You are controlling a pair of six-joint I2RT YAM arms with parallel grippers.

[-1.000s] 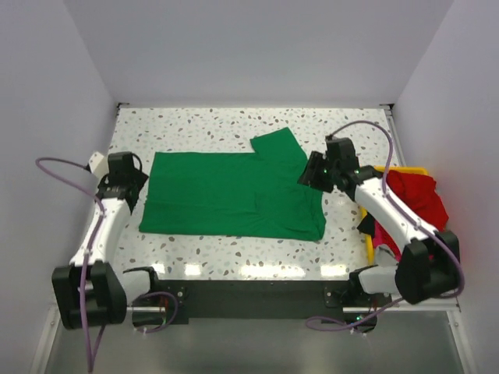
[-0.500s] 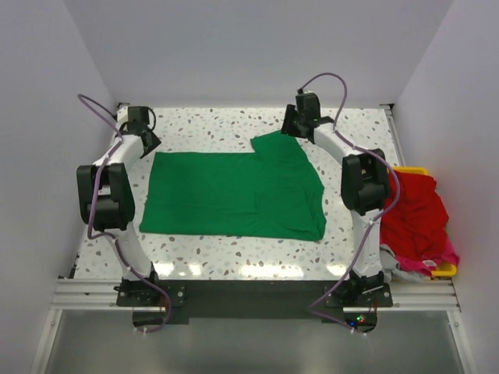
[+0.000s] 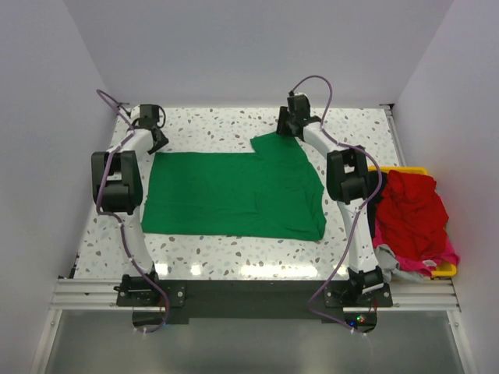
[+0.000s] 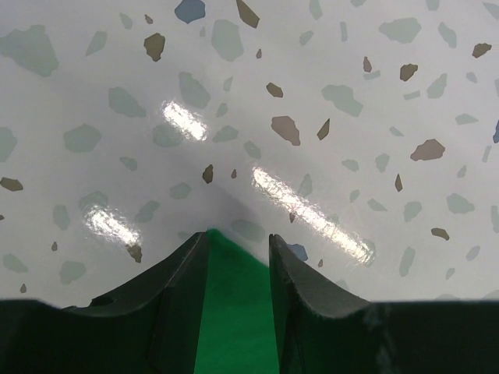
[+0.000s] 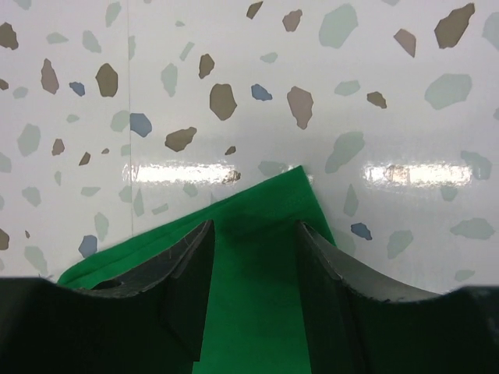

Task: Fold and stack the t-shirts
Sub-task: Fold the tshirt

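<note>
Green shirt [image 3: 234, 195] lies flat, barely folded; my left hand [image 4: 238, 235] and right hand [image 5: 254, 226] straddle its far corners, open, pinching nothing. Red shirt [image 3: 413, 206] waits.

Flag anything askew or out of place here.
The green t-shirt lies flat, but one sleeve juts out at its far right corner. To the right, a rumpled red t-shirt spills over the yellow bin.
</note>
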